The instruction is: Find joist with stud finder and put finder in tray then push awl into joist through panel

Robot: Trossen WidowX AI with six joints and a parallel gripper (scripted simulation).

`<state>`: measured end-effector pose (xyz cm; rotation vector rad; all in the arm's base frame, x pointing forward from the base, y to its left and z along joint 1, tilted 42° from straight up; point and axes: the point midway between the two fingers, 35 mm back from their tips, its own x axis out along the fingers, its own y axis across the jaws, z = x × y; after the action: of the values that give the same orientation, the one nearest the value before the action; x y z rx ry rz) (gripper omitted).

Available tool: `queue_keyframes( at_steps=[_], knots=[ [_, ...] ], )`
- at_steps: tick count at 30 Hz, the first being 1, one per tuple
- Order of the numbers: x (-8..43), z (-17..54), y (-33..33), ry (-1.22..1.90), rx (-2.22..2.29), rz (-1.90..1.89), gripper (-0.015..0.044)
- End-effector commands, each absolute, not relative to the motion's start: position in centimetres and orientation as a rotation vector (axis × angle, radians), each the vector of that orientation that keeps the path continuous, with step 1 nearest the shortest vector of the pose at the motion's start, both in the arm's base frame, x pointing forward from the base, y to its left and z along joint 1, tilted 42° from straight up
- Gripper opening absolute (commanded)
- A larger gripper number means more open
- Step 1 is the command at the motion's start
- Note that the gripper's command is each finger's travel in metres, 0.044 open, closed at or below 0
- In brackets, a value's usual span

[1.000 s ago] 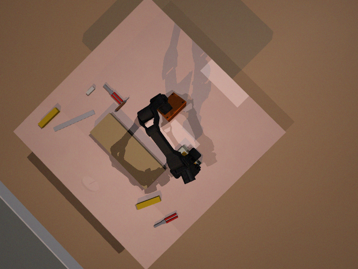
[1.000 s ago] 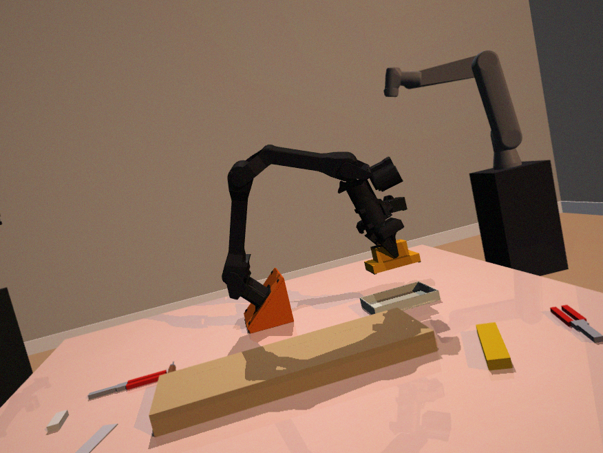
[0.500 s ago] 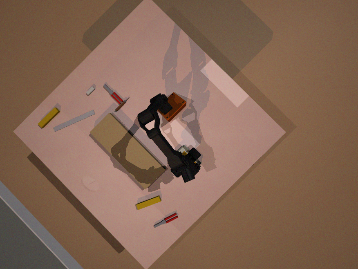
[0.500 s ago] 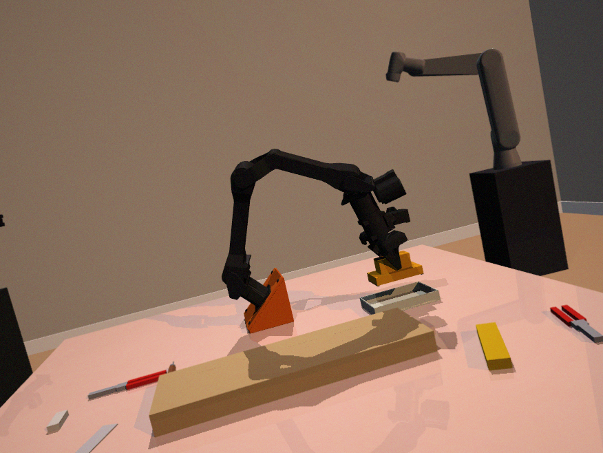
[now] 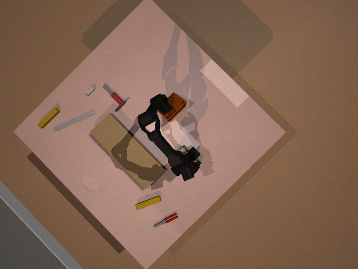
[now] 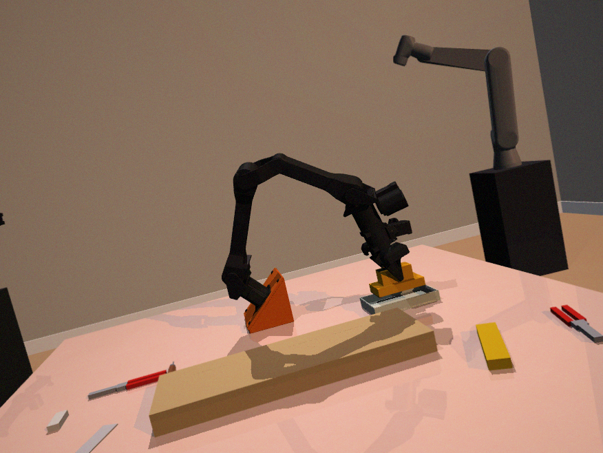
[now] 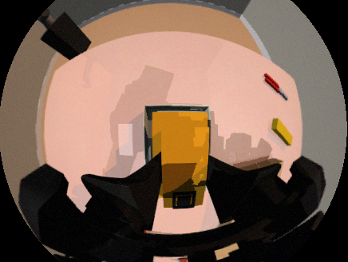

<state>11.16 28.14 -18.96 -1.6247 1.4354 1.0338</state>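
My gripper (image 6: 398,277) (image 7: 180,154) is shut on the orange-yellow stud finder (image 6: 414,283) (image 7: 179,140). It holds it just above the small grey-white tray (image 6: 407,301) (image 7: 148,132), which shows partly under the arm in the top view. A narrow gap shows between stud finder and tray. The tan floor panel (image 5: 107,126) (image 6: 204,390) lies beside the tray, with the arm's shadow across it. The awl (image 5: 120,106) (image 6: 171,368), brown-handled with a thin metal tip, lies past the panel's far end, close to red-handled pliers. The joist is hidden. The stud finder's display is not readable.
The red-handled pliers (image 5: 115,97) (image 6: 146,379) lie by the awl; other pliers (image 5: 170,217) (image 6: 568,317) (image 7: 273,83) lie beyond a yellow block (image 5: 148,202) (image 6: 493,345) (image 7: 282,132). Another yellow block (image 5: 49,117), a grey strip (image 5: 74,120) and a white block (image 5: 90,90) lie past the panel.
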Motion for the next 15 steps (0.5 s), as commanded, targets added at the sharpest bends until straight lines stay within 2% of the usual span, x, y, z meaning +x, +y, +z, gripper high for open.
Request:
queue_keyframes(
  at_steps=[1, 15],
  knots=[
    [11.2, -19.6, 27.5, 1.433, -1.632, 1.036, 0.0],
    [11.3, -20.9, 26.2, 1.433, -1.632, 1.035, 0.0]
  ],
)
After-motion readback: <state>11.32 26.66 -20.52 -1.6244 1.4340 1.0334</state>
